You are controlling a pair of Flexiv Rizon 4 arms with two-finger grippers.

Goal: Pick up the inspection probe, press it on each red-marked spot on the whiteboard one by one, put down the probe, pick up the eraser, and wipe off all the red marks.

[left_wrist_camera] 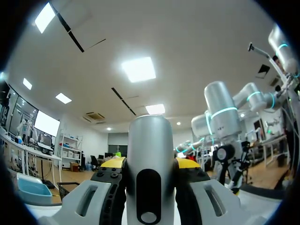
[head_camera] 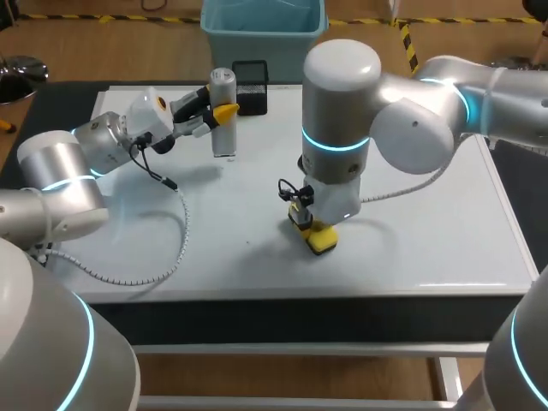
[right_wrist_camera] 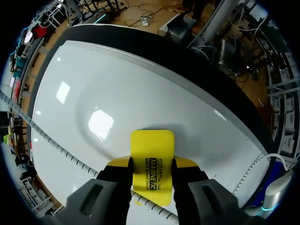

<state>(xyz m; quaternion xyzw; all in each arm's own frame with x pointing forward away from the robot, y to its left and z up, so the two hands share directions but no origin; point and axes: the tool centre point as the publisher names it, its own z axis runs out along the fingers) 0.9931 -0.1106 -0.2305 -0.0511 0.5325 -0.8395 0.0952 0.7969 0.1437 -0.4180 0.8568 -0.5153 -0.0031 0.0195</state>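
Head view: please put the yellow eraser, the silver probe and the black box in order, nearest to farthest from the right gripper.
1. The yellow eraser, held in the right gripper itself.
2. The silver probe, upright at the back left, in the left gripper.
3. The black box, farther back, just beyond the probe.

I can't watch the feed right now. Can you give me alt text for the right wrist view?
The right jaws are shut on a yellow eraser, gripping it from both sides with its felt side facing down at the whiteboard. The stretch of board in this view is plain white with a few light reflections, and no red marks show on it.
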